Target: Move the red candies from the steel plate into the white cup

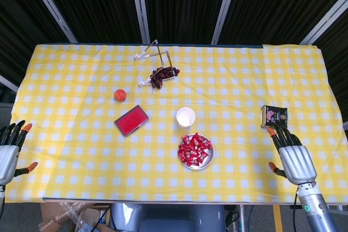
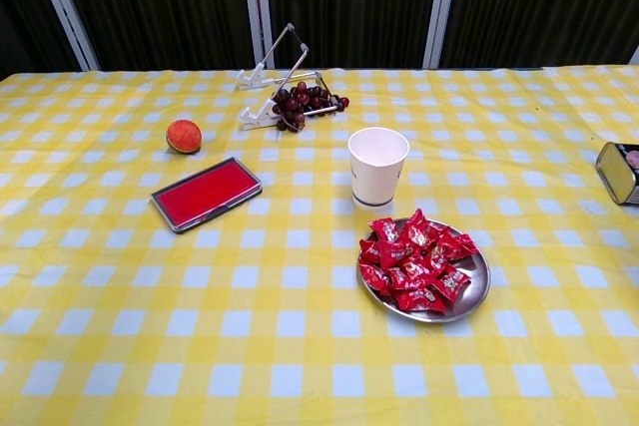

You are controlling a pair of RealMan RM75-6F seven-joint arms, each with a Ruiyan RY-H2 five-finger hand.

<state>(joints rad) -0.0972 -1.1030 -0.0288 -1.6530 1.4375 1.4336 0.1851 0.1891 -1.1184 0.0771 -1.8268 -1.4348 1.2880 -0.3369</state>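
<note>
Head view first: the red candies (image 1: 194, 150) are all sitting piled on the steel plate (image 1: 207, 162) just below centre frame, with the white cup (image 1: 185, 117) right above it looking empty, so nothing's been moved yet. The right robot hand (image 1: 292, 157) is hovering lower right, fingers spread, holding nothing; the left robot hand (image 1: 10, 153) is idling at the left edge, also spread and empty. Chest view: no hands showing, just the candies (image 2: 413, 259) heaped on the plate (image 2: 473, 296) beside the cup (image 2: 378, 167) on the counter (image 2: 250, 326).
</note>
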